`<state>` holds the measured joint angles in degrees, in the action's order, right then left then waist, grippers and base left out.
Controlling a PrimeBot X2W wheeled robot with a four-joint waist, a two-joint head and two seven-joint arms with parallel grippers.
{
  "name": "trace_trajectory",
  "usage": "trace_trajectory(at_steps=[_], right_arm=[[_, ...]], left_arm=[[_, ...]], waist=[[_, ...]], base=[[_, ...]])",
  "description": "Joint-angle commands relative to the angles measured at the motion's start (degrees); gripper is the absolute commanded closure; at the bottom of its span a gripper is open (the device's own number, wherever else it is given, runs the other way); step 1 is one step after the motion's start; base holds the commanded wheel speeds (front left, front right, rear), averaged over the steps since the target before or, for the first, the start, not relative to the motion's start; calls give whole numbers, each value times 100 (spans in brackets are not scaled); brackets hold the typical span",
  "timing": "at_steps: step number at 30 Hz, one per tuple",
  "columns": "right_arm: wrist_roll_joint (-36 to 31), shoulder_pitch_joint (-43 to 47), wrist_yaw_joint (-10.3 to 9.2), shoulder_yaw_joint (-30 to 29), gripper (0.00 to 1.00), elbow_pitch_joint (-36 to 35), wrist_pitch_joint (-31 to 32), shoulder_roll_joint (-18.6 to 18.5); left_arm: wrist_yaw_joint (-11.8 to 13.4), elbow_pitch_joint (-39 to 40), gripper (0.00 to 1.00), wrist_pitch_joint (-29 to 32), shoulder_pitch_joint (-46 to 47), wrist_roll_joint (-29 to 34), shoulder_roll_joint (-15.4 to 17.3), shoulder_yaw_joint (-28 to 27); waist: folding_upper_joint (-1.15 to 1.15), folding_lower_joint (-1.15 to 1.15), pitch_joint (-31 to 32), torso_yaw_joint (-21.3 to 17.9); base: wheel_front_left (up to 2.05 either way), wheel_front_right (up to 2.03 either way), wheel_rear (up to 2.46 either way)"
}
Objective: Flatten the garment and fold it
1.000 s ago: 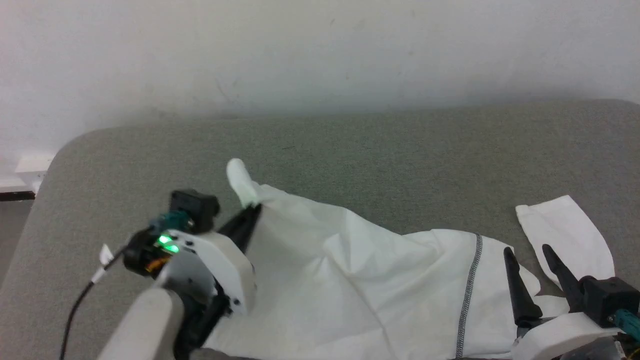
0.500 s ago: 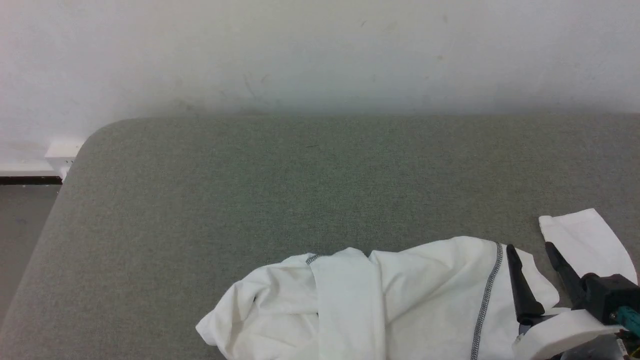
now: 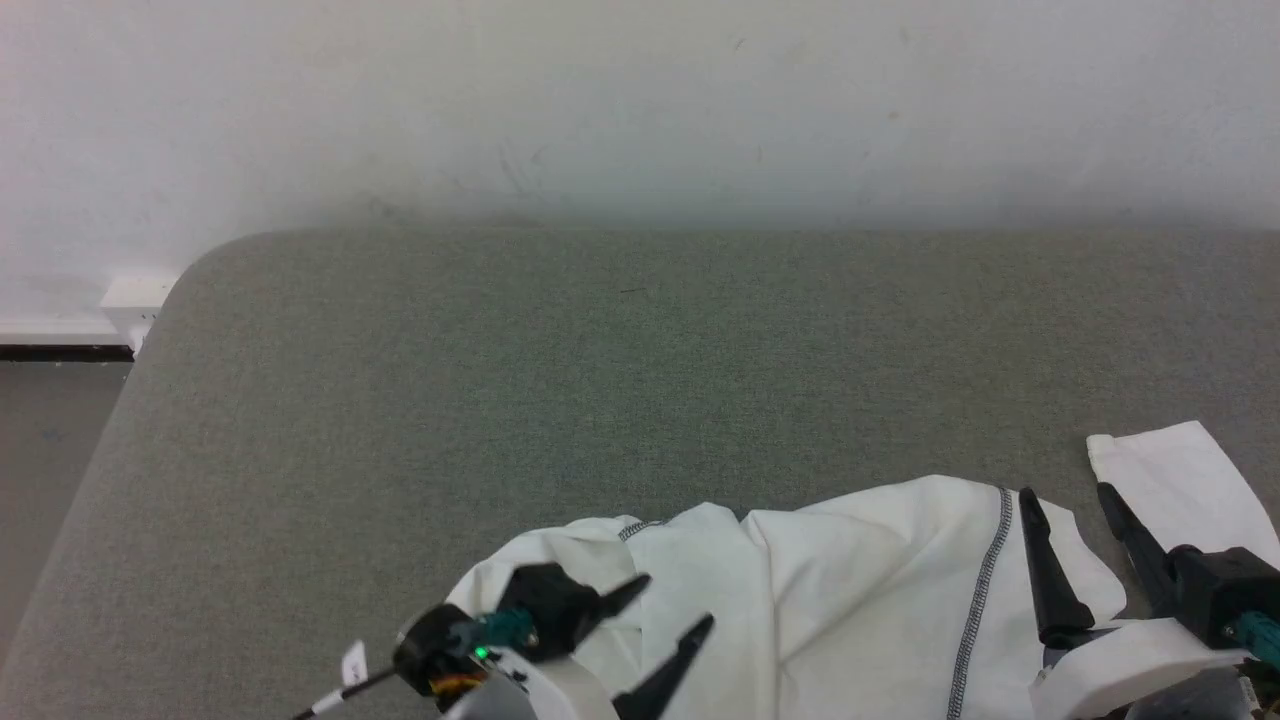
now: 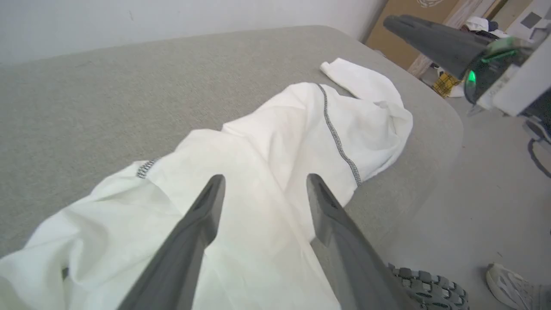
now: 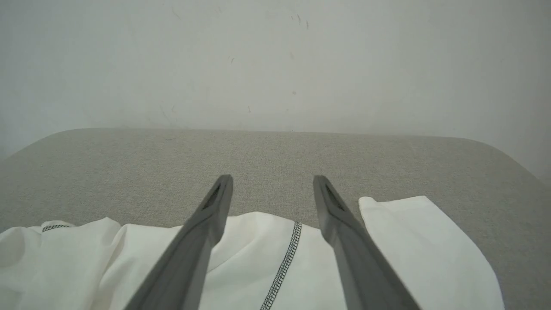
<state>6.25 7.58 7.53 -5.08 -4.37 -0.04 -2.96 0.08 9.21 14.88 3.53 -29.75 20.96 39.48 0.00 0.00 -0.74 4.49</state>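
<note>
The garment (image 3: 850, 580) lies rumpled along the near edge of the grey tabletop (image 3: 640, 380), its left part heaped over itself and one sleeve (image 3: 1170, 480) lying flat to the far right, so it is not yet flattened. The left hand (image 3: 675, 600) hangs over the heap and the right hand (image 3: 1064, 492) beside the dark seam (image 3: 985, 580). Both have their fingers spread and grip nothing, probably poised to take fresh edges and pull the cloth out flat.

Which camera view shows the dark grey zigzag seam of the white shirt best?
The left wrist view: the dark grey zigzag seam runs unobstructed, end to end, across the white thin-fabric shirt. The head view cuts it at the bottom edge; the right wrist view shows a shorter stretch.
</note>
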Motion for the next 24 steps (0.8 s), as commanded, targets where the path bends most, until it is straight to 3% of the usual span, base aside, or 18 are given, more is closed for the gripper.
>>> trace_trajectory(at_steps=[1, 4, 12, 18, 24], right_arm=[[-40, -40, -4, -4, 0, -35, -10, 8], [-76, -57, -4, -6, 0, -74, 18, 8], [-171, -215, -4, 168, 0, -172, 79, 8], [-160, -303, -4, 401, 0, -139, 106, 8], [-74, -322, -4, 643, 0, -45, 130, 8]], left_arm=[[61, 12, 0, -33, 120, 47, 52, -89], [258, -175, 0, -54, 340, -5, 150, -480], [118, -1865, 0, 112, 1070, -278, 195, -839], [-240, -3275, 0, 613, 1535, -346, 71, -562], [-531, -4188, 0, 1474, 1925, -193, 43, -15]], waist=[[0, 0, 1, 2], [0, 0, 10, -6], [0, 0, -119, -151], [0, 0, -217, -338], [0, 0, -272, -499]], base=[[0, 0, 0], [0, 0, 0], [0, 0, 0], [0, 0, 0], [0, 0, 0]])
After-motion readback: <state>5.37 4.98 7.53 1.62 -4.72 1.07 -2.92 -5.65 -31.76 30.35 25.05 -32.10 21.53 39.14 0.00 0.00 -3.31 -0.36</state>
